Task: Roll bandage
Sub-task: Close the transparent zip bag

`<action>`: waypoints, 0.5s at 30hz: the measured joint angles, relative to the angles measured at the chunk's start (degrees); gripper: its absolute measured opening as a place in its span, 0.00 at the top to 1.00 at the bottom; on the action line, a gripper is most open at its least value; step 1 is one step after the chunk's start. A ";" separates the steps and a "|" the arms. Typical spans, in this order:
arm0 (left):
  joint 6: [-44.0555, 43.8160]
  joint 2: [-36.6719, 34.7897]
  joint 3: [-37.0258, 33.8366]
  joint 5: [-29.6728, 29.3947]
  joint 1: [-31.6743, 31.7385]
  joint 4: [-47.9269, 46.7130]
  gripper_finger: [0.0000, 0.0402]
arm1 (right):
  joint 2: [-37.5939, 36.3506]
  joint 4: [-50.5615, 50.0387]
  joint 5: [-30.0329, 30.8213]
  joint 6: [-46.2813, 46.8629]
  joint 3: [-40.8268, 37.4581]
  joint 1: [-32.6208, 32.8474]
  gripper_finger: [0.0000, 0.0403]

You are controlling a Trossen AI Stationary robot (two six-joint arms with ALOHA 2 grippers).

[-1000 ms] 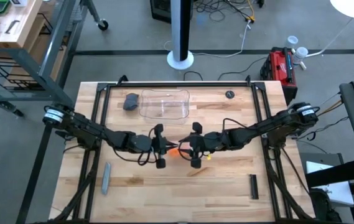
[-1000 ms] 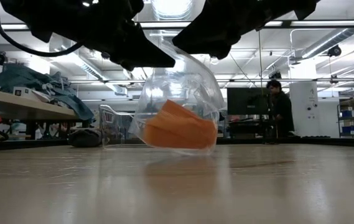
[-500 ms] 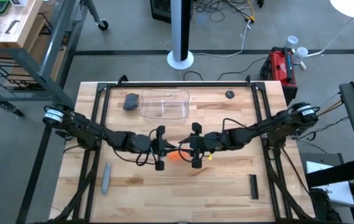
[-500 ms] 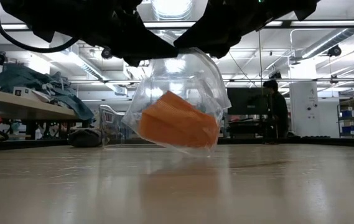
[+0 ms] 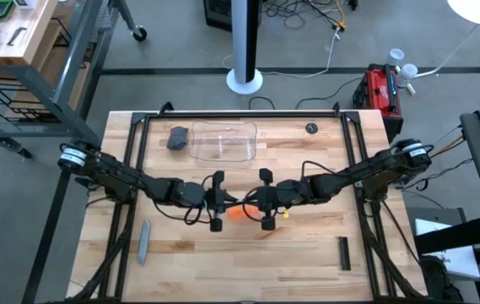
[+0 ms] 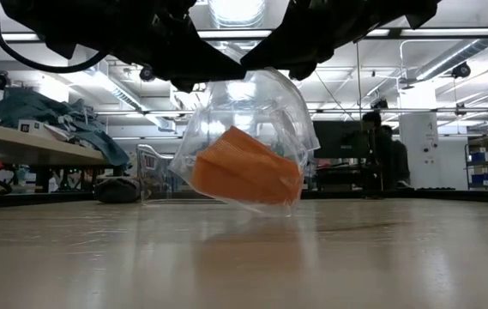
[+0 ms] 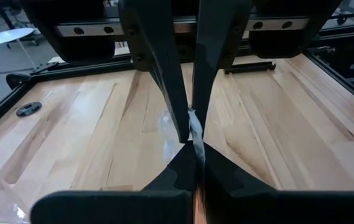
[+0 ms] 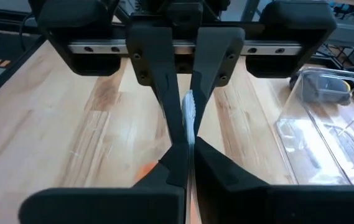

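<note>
The orange bandage (image 6: 245, 173) lies folded inside a clear plastic wrapper (image 6: 256, 107) that hangs over the middle of the table. From above it shows as an orange patch (image 5: 236, 211) between the two grippers. My left gripper (image 5: 223, 205) comes in from the table's left and my right gripper (image 5: 253, 205) from the right. Their tips meet over the wrapper, and both are shut on its top. The wrapper's bottom hangs just over the tabletop; I cannot tell whether it touches. My left gripper pinches the wrapper's gathered top edge (image 7: 194, 127) between its two fingers, coming nearly level from the table's left. The wrapper hangs below it with the bandage inside. My right gripper pinches the same top edge (image 8: 189, 112) between its two fingers from the table's right, tip to tip with the left gripper.
A clear plastic tray (image 5: 223, 142) stands at the far middle with a dark grey lump (image 5: 177, 138) at its left. A small dark round thing (image 5: 310, 128) lies far right, a grey stick (image 5: 144, 241) near left and a black bar (image 5: 343, 253) near right.
My right gripper has shut on the wrapper's top beside the left gripper. The wrapper's top has bunched up between the two grippers, and the bandage inside has tipped and risen a little.
</note>
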 joint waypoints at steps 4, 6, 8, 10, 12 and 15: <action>-0.01 0.00 0.00 2.64 0.03 0.02 1.00 | 0.00 -0.01 -0.56 1.55 0.00 0.02 0.98; -0.02 -0.02 0.00 4.39 0.07 0.02 1.00 | 0.00 0.14 -0.76 1.58 0.00 0.07 0.98; -0.02 -0.04 0.00 5.60 0.07 0.02 1.00 | 0.00 0.29 -0.87 1.58 0.00 0.13 0.96; -0.02 -0.04 0.00 6.10 0.07 0.00 1.00 | -0.12 0.29 -0.83 1.56 0.00 0.13 0.94; -0.02 -0.07 0.00 6.54 0.06 0.02 1.00 | -0.35 0.35 -1.42 1.64 0.00 0.06 0.91; 0.00 -0.07 0.00 7.11 -0.07 0.02 1.00 | -0.66 0.18 -2.80 3.25 0.38 0.02 0.86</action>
